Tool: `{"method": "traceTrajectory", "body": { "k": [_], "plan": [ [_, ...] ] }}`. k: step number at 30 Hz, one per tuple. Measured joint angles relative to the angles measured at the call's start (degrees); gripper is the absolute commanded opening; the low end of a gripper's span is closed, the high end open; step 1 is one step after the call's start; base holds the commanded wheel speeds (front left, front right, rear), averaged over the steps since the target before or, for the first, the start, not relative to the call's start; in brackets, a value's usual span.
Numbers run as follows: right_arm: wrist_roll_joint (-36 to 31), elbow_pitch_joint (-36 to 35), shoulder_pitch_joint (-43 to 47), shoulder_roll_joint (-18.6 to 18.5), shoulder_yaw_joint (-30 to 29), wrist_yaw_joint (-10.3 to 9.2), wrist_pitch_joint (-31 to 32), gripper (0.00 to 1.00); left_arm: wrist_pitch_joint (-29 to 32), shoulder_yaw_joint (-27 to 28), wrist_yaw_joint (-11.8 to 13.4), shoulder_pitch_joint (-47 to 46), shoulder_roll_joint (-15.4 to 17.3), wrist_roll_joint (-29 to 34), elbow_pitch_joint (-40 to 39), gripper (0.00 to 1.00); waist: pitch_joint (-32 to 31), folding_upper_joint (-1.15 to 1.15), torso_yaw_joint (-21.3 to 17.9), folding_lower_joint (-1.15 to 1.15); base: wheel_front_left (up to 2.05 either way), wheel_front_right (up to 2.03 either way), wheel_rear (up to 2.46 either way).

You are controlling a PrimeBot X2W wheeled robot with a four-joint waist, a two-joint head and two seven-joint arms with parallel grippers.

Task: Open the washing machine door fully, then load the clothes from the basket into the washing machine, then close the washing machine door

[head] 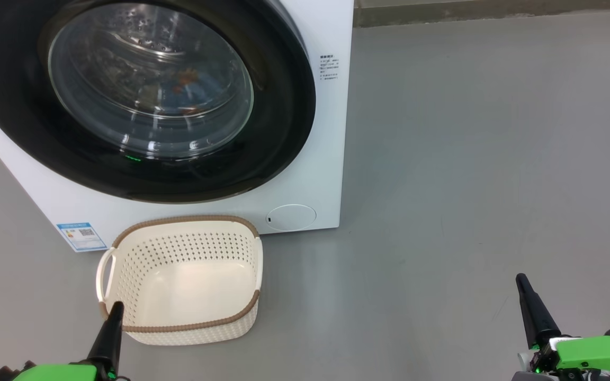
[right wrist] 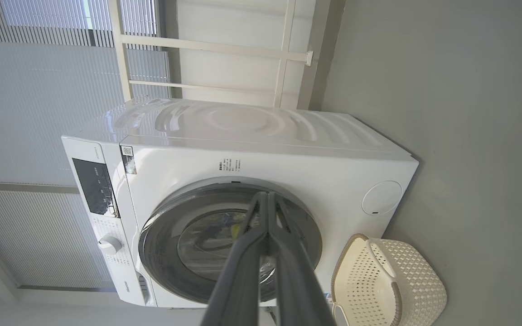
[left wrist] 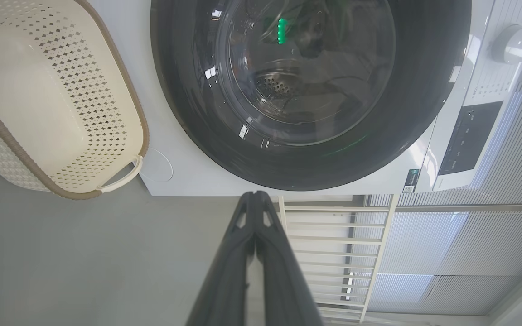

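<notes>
Closure of the washing machine door (head: 146,90) looks done, clothes (head: 188,84) inside, basket (head: 194,286) empty; left gripper (head: 116,309) and right gripper (head: 523,283), fingers together, likely need no further move.

The left gripper (head: 117,308) rises from the head view's lower left, both dark fingers (head: 109,336) pressed flat together — nothing between them. The right gripper (head: 521,279) stands at the lower right, likewise closed and empty, each pair of fingers leaning slightly inward.
</notes>
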Motion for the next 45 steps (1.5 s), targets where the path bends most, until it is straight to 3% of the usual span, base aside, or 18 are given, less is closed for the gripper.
{"method": "traceTrajectory", "body": {
  "k": [7,45],
  "plan": [
    [4.0,-0.1,0.0,0.0,-0.5,0.0,0.7,0.0,0.8,0.0,0.0,-1.0,-0.1,-3.4,0.2,0.0,0.0,0.0,-0.1,0.0,0.0,0.0,0.0],
    [4.0,-0.1,0.0,0.0,-0.6,0.0,0.7,0.0,0.8,0.1,0.0,-1.0,-0.1,-3.4,0.2,0.0,0.0,0.0,-0.1,0.0,0.0,0.0,0.0]
  ]
}}
